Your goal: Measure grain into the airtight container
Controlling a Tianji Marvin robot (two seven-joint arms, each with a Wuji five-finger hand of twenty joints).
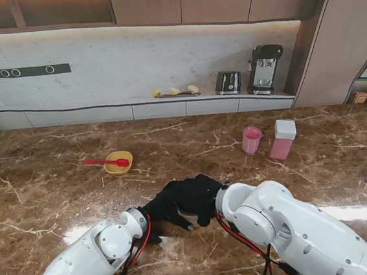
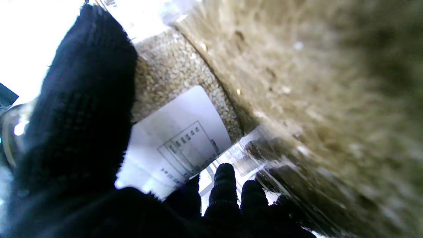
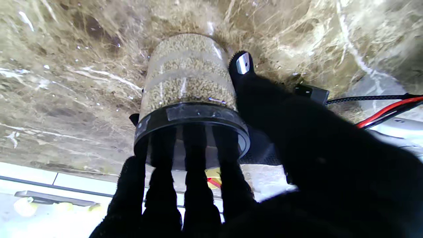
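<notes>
**Fingers on jar: body braced, lid gripped**

Fingers of the black-gloved right hand draped the clear grain-filled jar's black lid, apparently to unscrew; the black-gloved left hand clasped its body, steadying. Jar stood centre, nearest me.

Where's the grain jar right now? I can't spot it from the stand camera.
The grain jar is near the table's front edge, between both hands: the left hand wraps its side and the right hand covers its black lid, hiding it from the stand view.
</notes>
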